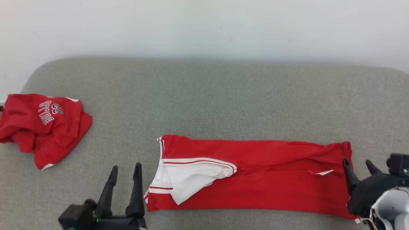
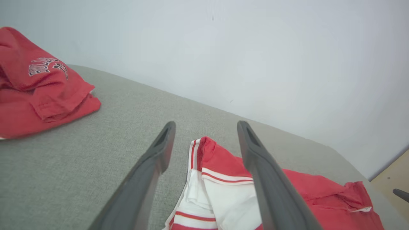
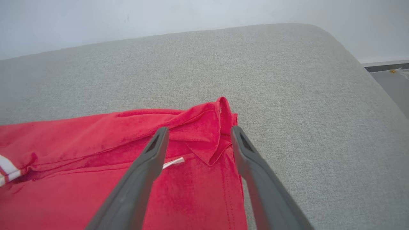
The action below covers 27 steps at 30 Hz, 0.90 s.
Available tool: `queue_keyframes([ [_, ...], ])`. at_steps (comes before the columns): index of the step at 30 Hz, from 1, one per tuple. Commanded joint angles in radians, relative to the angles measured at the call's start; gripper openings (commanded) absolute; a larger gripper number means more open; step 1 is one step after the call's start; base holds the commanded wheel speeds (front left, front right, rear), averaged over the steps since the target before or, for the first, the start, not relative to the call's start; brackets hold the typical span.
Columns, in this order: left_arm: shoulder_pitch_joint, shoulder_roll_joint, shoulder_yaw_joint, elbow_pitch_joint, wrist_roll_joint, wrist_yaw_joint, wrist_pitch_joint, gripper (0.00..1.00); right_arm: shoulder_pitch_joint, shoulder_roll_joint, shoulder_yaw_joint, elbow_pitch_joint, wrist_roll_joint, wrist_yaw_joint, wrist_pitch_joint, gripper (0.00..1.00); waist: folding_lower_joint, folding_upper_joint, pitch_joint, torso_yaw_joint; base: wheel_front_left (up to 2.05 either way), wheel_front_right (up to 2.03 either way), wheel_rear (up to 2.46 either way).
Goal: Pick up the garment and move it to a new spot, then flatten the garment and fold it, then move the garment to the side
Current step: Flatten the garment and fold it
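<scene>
The garment is red with a white striped panel and lies folded into a long flat strip across the front of the grey cushion. My left gripper stands open just left of the strip's left end, holding nothing. The left wrist view has the white-striped end of the garment between and beyond the open gripper. My right gripper is open at the strip's right end, one finger over the red edge. From the right wrist, the garment's folded corner lies between the spread gripper.
A second red garment with white lettering lies crumpled at the cushion's far left edge, also showing as a red garment in the left wrist view. A pale wall runs behind the cushion. Floor lies past its right end.
</scene>
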State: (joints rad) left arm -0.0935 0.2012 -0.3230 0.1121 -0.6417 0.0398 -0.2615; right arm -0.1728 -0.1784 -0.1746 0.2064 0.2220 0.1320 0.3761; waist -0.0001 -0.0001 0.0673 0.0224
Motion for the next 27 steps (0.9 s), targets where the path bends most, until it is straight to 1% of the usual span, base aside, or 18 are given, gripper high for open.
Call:
queue_keyframes([
  [1, 0.047, -0.03, 0.044, -0.023, 0.06, -0.018, -0.003, 1.0, 0.025, 0.027, -0.031, -0.019, -0.004, -0.002, -0.008, 1.0, 0.0001, 0.0001, -0.024, 0.004, 0.0, 0.0, 0.0],
  [3, 0.08, -0.071, 0.109, -0.052, 0.131, -0.048, -0.003, 1.0, 0.046, 0.057, -0.066, -0.038, -0.014, -0.002, -0.008, 1.0, 0.0001, 0.0001, -0.033, 0.005, 0.0, 0.0, 0.0],
  [6, 0.124, -0.106, 0.165, -0.056, 0.226, -0.089, -0.004, 1.0, 0.067, 0.087, -0.1, -0.05, -0.019, -0.002, -0.001, 1.0, 0.0001, 0.0001, -0.042, 0.006, 0.0, 0.0, 0.0],
  [9, 0.154, -0.13, 0.224, -0.054, 0.289, -0.104, -0.003, 1.0, 0.078, 0.106, -0.129, -0.046, -0.024, -0.002, 0.0, 1.0, 0.0001, 0.0001, -0.046, 0.006, 0.0, 0.0, 0.0],
  [14, 0.184, -0.147, 0.295, -0.049, 0.384, -0.117, -0.004, 1.0, 0.063, 0.124, -0.174, -0.007, -0.027, -0.002, -0.024, 1.0, 0.0001, 0.0001, -0.051, 0.004, 0.0, 0.0, 0.0],
  [21, 0.185, -0.15, 0.31, -0.04, 0.416, -0.137, -0.004, 1.0, -0.005, 0.127, -0.209, 0.073, -0.029, -0.002, -0.019, 1.0, 0.0001, 0.0001, -0.026, 0.005, 0.0, 0.0, 0.0],
  [27, 0.155, -0.151, 0.281, -0.022, 0.417, -0.147, -0.004, 1.0, -0.104, 0.118, -0.223, 0.162, -0.069, -0.002, 0.04, 1.0, 0.0001, 0.0001, 0.03, 0.016, 0.0, 0.0, 0.0],
])
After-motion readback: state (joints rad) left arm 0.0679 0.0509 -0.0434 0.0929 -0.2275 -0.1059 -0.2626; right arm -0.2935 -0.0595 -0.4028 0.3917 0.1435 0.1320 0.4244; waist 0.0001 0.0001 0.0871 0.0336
